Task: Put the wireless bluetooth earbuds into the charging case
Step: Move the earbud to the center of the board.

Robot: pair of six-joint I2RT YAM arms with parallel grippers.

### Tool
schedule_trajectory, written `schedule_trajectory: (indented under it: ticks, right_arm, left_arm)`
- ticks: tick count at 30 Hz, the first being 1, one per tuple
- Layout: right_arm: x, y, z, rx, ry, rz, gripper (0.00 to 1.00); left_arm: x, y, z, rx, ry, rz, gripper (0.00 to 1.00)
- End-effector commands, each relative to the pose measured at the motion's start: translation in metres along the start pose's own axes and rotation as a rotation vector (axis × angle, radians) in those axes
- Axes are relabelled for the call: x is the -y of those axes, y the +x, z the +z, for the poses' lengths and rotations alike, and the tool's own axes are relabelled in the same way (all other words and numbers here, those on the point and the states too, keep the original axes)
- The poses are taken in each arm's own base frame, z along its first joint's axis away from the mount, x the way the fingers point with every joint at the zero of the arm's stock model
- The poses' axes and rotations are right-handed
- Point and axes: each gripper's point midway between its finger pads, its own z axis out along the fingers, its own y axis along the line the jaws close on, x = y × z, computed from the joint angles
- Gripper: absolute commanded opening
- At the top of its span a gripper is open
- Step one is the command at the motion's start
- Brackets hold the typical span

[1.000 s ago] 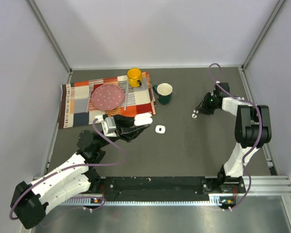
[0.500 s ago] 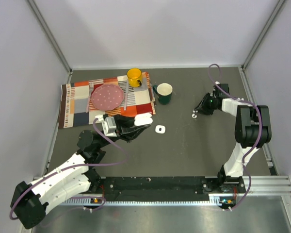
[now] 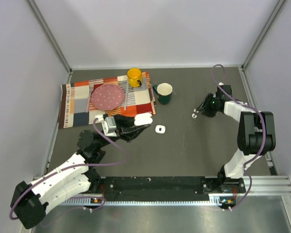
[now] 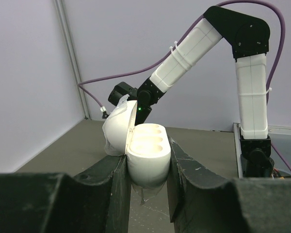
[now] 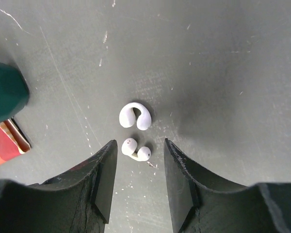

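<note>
in l pincer (image 4: 148,171), clenched: open charging case (image 4: 150,145); r pincer (image 5: 138,148) released over earbuds (image 5: 135,107), prob untouched.

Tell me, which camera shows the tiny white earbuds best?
The right wrist view: both earbuds lie close and sharp, their curved shapes plain. The top external view shows them only as a small white speck, and the left wrist view shows none of them.
</note>
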Motion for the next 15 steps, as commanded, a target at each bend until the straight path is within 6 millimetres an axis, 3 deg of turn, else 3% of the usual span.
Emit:
schedule_trajectory:
  ticks: [1, 5, 10, 15]
  right_arm:
    - [-0.015, -0.035, -0.019, 0.116, -0.016, -0.069, 0.43]
    - [-0.019, -0.046, -0.008, 0.104, -0.020, -0.104, 0.41]
    - [-0.012, -0.041, 0.014, 0.046, -0.013, -0.128, 0.40]
    - [-0.011, -0.039, 0.020, 0.026, -0.020, -0.158, 0.39]
  left_arm:
    - [-0.002, -0.011, 0.001, 0.036, -0.008, 0.018, 0.00]
    - [-0.001, -0.012, 0.002, 0.036, -0.003, 0.017, 0.00]
    - [-0.002, -0.012, 0.000, 0.032, -0.011, 0.013, 0.00]
    - [-0.002, -0.012, -0.001, 0.032, -0.017, 0.014, 0.00]
